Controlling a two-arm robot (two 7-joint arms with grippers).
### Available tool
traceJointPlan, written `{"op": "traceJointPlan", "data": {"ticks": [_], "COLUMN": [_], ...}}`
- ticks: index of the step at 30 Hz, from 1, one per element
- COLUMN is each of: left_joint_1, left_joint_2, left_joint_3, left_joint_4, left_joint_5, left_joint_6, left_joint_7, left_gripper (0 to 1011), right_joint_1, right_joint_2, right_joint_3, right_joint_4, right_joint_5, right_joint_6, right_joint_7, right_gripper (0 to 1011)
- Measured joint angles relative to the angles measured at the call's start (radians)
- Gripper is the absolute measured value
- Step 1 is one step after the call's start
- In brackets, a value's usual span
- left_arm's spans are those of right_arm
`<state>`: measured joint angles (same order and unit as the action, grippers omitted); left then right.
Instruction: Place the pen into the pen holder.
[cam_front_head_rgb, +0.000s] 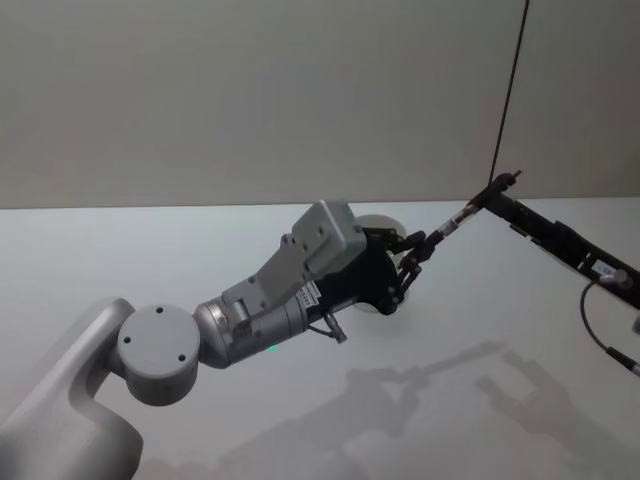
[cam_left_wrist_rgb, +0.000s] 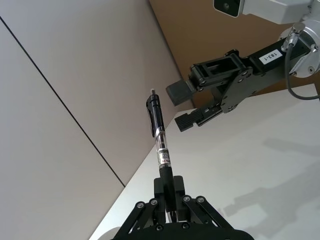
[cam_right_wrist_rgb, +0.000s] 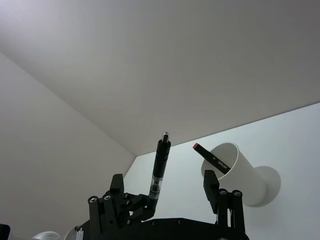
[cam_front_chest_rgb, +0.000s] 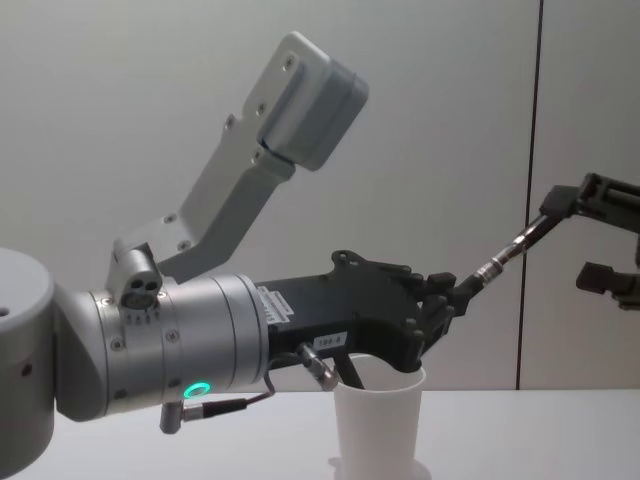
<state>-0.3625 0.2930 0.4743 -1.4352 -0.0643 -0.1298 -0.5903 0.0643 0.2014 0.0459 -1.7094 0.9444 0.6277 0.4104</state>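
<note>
The left hand (cam_left_wrist_rgb: 167, 200) pinched the pen (cam_left_wrist_rgb: 161, 145) by its lower end, tilted up over the cup (cam_front_chest_rgb: 378, 425) on the tabletop (cam_front_head_rgb: 150, 260) — probably for a handover, since the right hand (cam_left_wrist_rgb: 182, 107) hovered spread just beside the pen's top.

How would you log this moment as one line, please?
left hand: shut on pen | right hand: open, at pen's top end | pen holder: upright, below left hand, marker inside

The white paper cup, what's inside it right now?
A black marker with a red end leans out over the paper cup rim; its lower part is hidden by the wall.
</note>
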Motion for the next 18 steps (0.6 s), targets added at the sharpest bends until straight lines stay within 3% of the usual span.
{"op": "traceJointPlan", "data": {"ticks": [18], "left_joint_1": [0.0], "left_joint_2": [0.0], "left_joint_3": [0.0], "left_joint_4": [0.0], "left_joint_5": [0.0], "left_joint_6": [0.0], "left_joint_7": [0.0], "left_gripper": [122], "right_joint_1": [0.012], "right_joint_2": [-0.003], "right_joint_3": [-0.033], "right_joint_4": [0.01], "right_joint_5": [0.017], "right_joint_6": [-0.025], "right_joint_7": [-0.035], "right_gripper": [1002]}}
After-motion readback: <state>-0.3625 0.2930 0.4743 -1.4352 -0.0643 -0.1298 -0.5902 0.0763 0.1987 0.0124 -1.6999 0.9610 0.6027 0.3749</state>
